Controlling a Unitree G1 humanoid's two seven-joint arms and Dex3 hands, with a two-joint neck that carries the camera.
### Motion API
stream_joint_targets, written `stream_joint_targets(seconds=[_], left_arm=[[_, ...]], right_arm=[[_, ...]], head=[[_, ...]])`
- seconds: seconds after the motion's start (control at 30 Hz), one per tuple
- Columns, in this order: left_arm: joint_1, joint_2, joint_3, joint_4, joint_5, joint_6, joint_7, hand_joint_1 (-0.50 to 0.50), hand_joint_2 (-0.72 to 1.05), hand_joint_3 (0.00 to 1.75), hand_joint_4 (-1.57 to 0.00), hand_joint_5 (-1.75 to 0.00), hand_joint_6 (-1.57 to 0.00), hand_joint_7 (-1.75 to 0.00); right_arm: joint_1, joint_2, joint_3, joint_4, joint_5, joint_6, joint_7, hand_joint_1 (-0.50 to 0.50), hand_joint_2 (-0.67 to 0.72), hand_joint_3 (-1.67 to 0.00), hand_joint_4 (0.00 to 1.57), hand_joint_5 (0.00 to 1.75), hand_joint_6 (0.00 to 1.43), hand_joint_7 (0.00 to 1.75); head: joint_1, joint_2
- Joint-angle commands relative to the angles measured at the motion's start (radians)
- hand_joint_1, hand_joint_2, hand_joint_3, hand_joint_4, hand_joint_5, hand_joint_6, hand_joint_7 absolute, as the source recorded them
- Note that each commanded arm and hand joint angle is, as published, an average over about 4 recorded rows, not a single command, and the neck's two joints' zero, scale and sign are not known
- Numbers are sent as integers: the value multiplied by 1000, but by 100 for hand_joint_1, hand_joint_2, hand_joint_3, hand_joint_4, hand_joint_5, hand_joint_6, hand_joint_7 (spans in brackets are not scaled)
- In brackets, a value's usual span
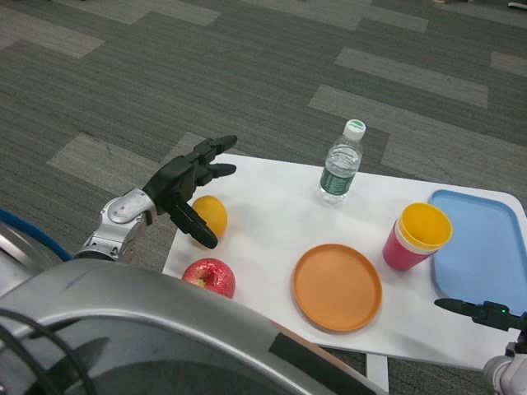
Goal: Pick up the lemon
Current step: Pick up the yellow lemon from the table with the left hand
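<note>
The lemon, a yellow-orange round fruit, lies near the left edge of the white table. My left hand hovers just above and to the left of it, fingers spread apart and the thumb reaching down across the lemon's left side. It holds nothing. Only the fingers and part of the grey wrist of my right hand show at the bottom right, stretched out over the table's near right corner.
A red apple sits near the front left edge. An orange plate lies at the front centre. A clear water bottle stands at the back. Stacked yellow and pink cups stand beside a blue tray on the right.
</note>
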Motion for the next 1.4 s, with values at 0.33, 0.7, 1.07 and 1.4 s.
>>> stream_joint_targets(seconds=[0.33,0.7,1.07,1.4], left_arm=[[-13,1,52,99,87,-40,-2,50,-10,9,0,-72,0,-35],[-62,7,70,212,201,-41,-17,50,-10,9,0,-74,0,-35],[-140,12,80,313,243,-79,-17,50,-2,9,0,-77,0,-35],[-189,22,48,437,261,-92,-15,50,5,9,0,-82,0,-35]], right_arm=[[1,1,-8,-7,11,-4,1,-12,28,0,34,0,0,0],[1,4,-10,-3,11,-4,1,-12,28,0,34,0,0,0],[-2,5,-8,3,12,-4,1,-12,28,0,34,0,0,0],[-2,8,-12,2,12,-4,1,-12,28,0,34,0,0,0]], head=[[3,-9],[1,-17],[3,-25],[4,-31]])
